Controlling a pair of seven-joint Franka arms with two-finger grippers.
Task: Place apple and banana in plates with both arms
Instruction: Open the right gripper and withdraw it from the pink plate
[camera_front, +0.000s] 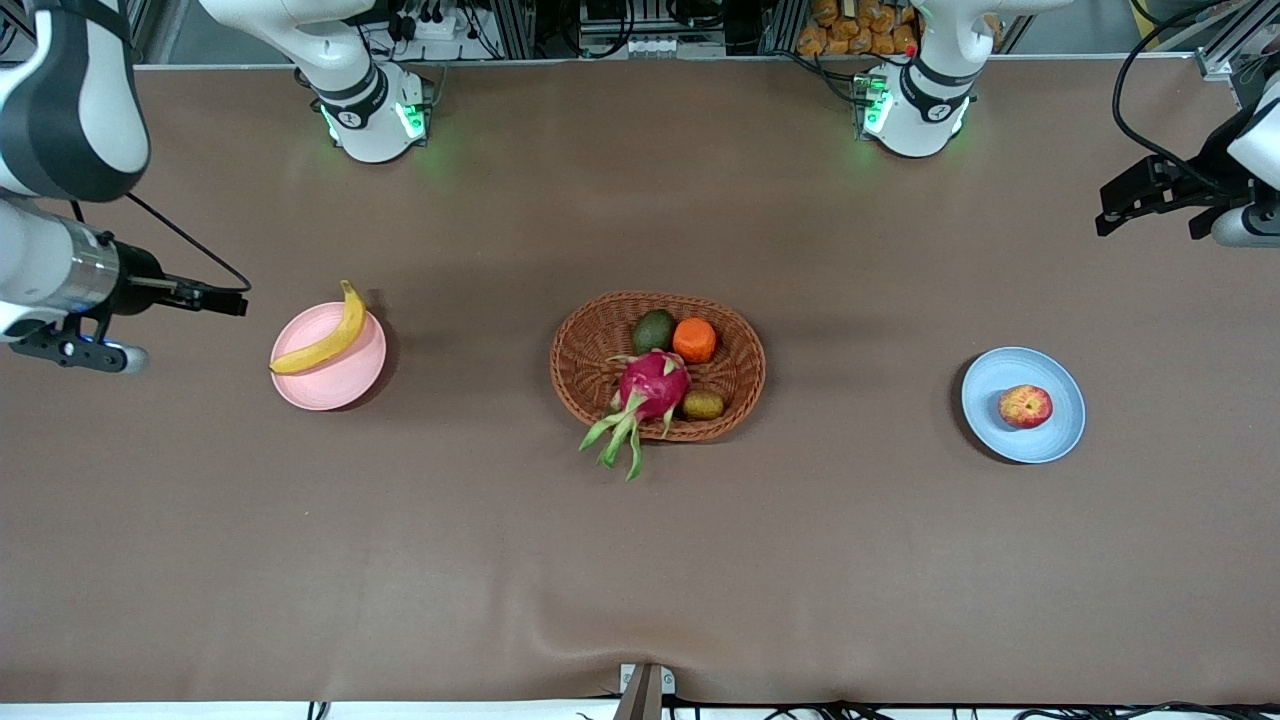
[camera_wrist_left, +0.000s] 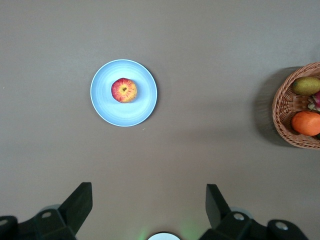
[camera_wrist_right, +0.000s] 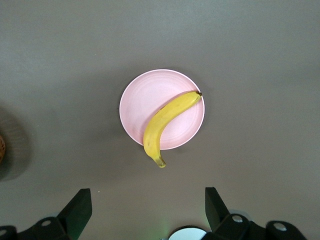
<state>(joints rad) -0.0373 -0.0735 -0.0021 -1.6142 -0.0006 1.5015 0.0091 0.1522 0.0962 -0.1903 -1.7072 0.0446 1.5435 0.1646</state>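
On two plates (camera_front: 1060, 440) — one apple (camera_front: 1025, 406), one banana (camera_front: 322, 345).

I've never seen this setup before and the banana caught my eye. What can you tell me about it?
The banana is long, curved and bright yellow, smooth-skinned, with a darker stem tip. It lies flat across the pale pink plate toward the right arm's end of the table. It is about as long as the plate is wide, and one end sticks out past the rim. Only the plate touches it; no gripper holds it.
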